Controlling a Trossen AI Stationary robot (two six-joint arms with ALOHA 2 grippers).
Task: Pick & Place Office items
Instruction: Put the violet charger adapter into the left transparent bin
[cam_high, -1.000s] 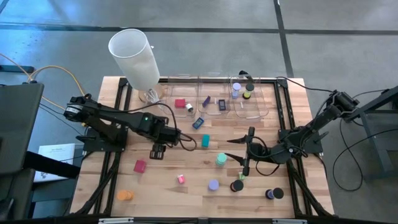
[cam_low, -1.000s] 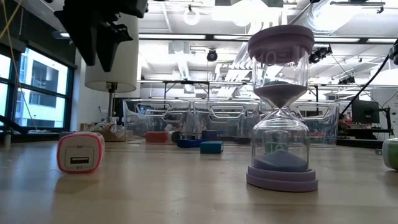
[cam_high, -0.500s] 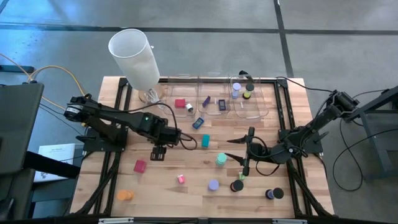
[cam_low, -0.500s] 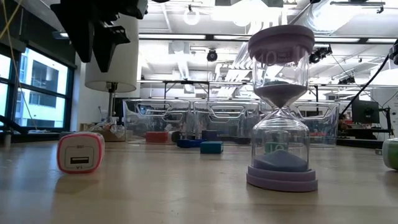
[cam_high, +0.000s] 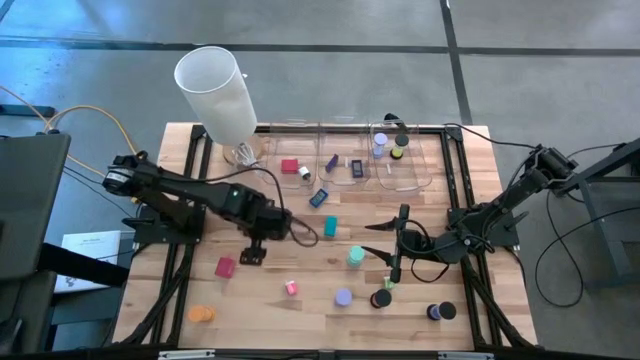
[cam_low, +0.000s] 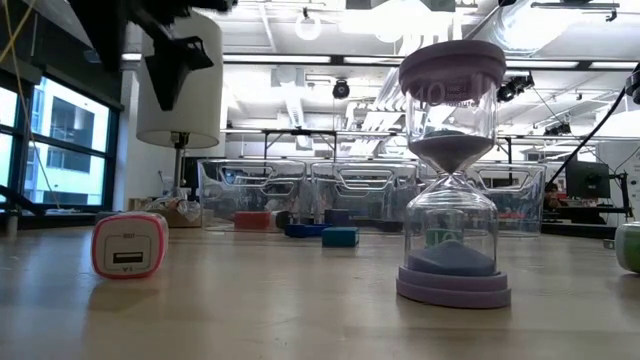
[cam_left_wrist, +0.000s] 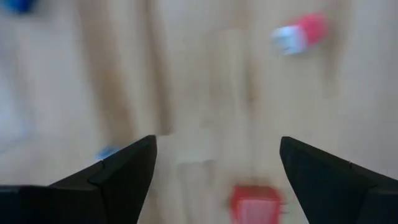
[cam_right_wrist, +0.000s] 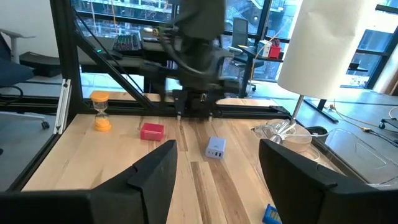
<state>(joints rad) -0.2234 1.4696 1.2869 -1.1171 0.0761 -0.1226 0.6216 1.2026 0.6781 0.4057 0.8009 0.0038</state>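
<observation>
Left jaws spread wide over the counter (cam_high: 300, 310), nothing between them; dark fingers (cam_left_wrist: 124, 177) clear of everything in the left wrist view. Just ahead of the gap, flat on the wood, a red block (cam_left_wrist: 255, 202) (cam_high: 224, 266), close beside the jaws but apart from them. Farther out on the same side, a pink block (cam_high: 291, 288) (cam_low: 129, 245), and what looks like the same piece through the blur of the left wrist view (cam_left_wrist: 300, 31). Well beyond it, toward the counter's near corner, an orange hourglass (cam_high: 202, 313) (cam_right_wrist: 100, 112).

Right jaws also apart and empty, high over the middle of the counter, pointed toward the left arm. Just beside them, a teal disc (cam_high: 355, 256); near, a black disc (cam_high: 381, 299) and a lavender hourglass (cam_high: 343, 297) (cam_low: 452, 180). Between the two sets of jaws, a teal block (cam_high: 330, 228). Past that, a dark blue flat rectangle (cam_high: 319, 197).

Along the far edge, three clear bins (cam_high: 400, 182) with several small pieces inside, among them a second red block (cam_high: 290, 167). At the far left corner, a tall white cylinder (cam_high: 215, 85).
</observation>
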